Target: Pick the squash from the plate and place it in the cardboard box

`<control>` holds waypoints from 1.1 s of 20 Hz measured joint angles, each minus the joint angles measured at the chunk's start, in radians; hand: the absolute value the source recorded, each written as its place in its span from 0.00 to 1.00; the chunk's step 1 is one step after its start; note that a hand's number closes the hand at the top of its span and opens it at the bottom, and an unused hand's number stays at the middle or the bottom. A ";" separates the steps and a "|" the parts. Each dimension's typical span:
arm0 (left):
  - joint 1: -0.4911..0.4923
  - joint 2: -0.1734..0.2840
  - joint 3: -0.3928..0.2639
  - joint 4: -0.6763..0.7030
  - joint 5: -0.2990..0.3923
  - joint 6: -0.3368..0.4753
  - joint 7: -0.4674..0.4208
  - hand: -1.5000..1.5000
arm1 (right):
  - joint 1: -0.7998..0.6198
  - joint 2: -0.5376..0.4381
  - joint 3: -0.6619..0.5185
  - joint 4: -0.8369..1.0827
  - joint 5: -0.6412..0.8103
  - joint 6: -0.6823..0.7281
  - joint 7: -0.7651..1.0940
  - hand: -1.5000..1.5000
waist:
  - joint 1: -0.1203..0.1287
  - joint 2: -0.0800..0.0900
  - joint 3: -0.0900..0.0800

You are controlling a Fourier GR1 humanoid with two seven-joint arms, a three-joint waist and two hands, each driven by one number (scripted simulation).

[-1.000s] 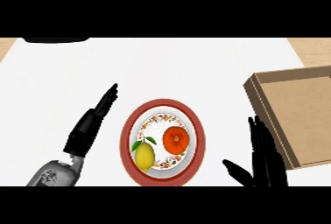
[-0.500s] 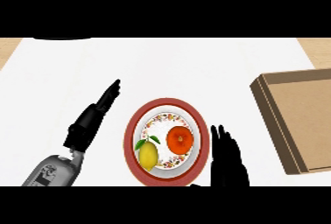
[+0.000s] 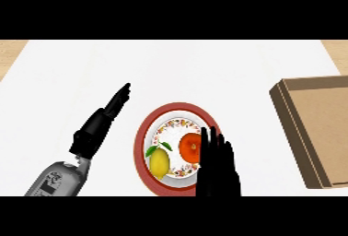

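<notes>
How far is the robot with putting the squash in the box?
Nothing is finished yet: the orange squash lies on the plate beside a lemon, and the box at the right holds nothing visible. In hand: the right hand hangs open over the plate's right side, partly covering the squash. The left hand rests open, left of the plate. Grasping, carrying and placing remain.

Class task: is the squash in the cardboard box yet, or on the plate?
On the plate: the orange squash lies beside the lemon.

The right hand (image 3: 217, 167) has moved left from beside the cardboard box (image 3: 319, 131) over the plate's (image 3: 146, 133) right side.
</notes>
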 measured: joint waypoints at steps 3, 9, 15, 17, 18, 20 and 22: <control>-0.014 -0.002 0.008 -0.001 0.003 -0.008 0.013 0.50 | -0.025 0.006 -0.015 0.035 -0.029 0.008 0.009 0.00 | 0.002 0.002 0.001; -0.021 -0.004 0.019 0.001 0.003 -0.021 0.019 0.50 | -0.070 0.010 -0.054 0.121 -0.088 0.008 0.013 0.00 | 0.005 0.003 0.002; -0.007 -0.014 0.025 0.001 -0.012 -0.023 0.014 0.50 | -0.135 0.011 -0.057 0.181 -0.102 -0.010 0.014 0.00 | 0.004 0.002 0.003; -0.019 -0.022 0.025 0.004 -0.018 -0.025 0.019 0.50 | -0.155 0.011 -0.063 0.215 -0.112 -0.018 0.009 0.00 | 0.003 0.002 0.003; -0.016 -0.027 0.023 0.005 -0.024 -0.021 0.018 0.50 | -0.165 0.011 -0.065 0.225 -0.119 -0.021 0.009 0.00 | 0.003 0.002 0.003; -0.018 -0.028 0.028 0.002 -0.023 -0.026 0.027 0.50 | -0.166 0.011 -0.069 0.239 -0.128 -0.023 0.008 0.00 | 0.002 0.002 0.003; -0.022 -0.024 0.040 0.001 -0.016 -0.039 0.033 0.50 | -0.168 0.012 -0.073 0.253 -0.142 -0.022 0.006 0.00 | 0.001 0.002 0.003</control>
